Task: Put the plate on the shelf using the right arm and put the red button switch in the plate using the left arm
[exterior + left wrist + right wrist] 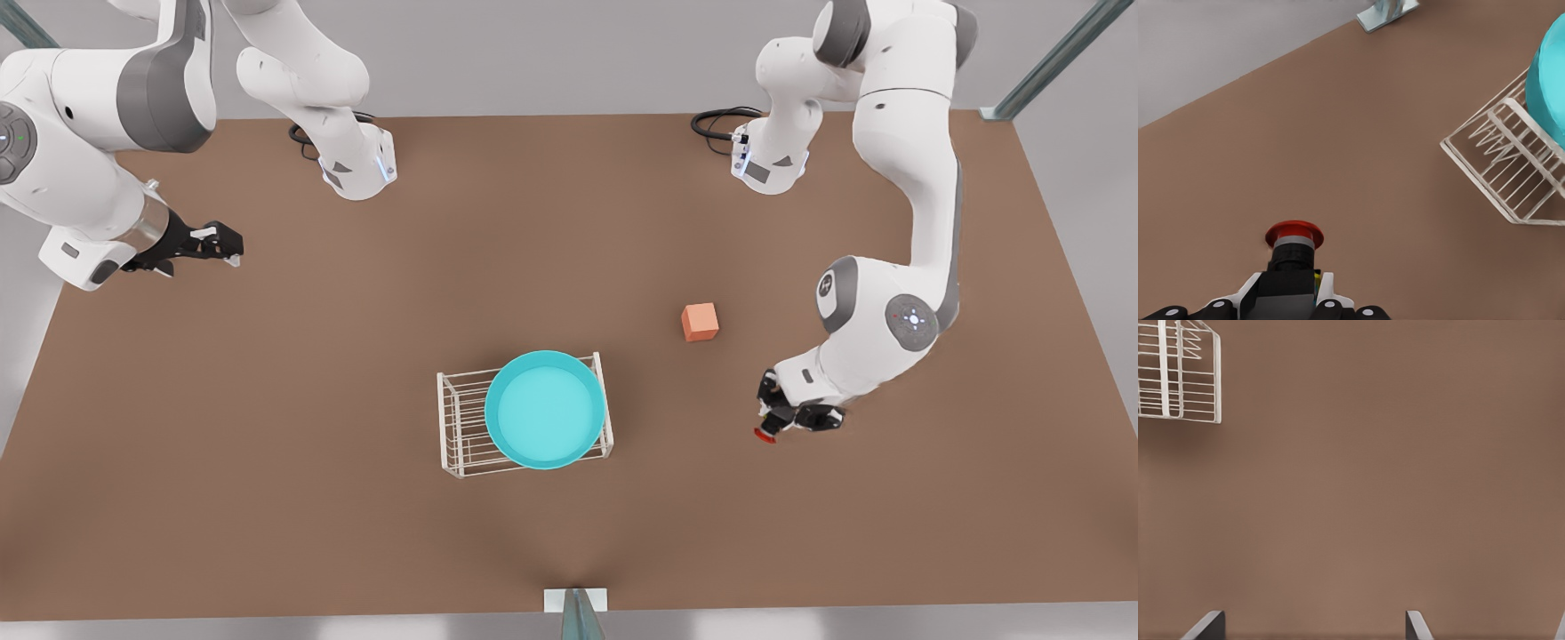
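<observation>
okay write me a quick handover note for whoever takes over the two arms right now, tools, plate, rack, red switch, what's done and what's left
Left tool: shut on the red button switch, low over the table at the front view's right.
Right tool: open, empty, parked at the front view's left.
Plate: on top of the shelf, toward its right end in the front view.
Done: plate placed.
Left: carry the switch to the plate and release it.

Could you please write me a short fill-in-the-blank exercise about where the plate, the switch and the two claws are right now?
1. The turquoise plate rests on top of the white wire ____.
2. The left claw is shut on the switch with the ____ cap.
3. The right claw, away from the plate, has its fingers ____.
4. The orange-pink ____ sits on the table.

Missing words: shelf; red; open; cube
</observation>
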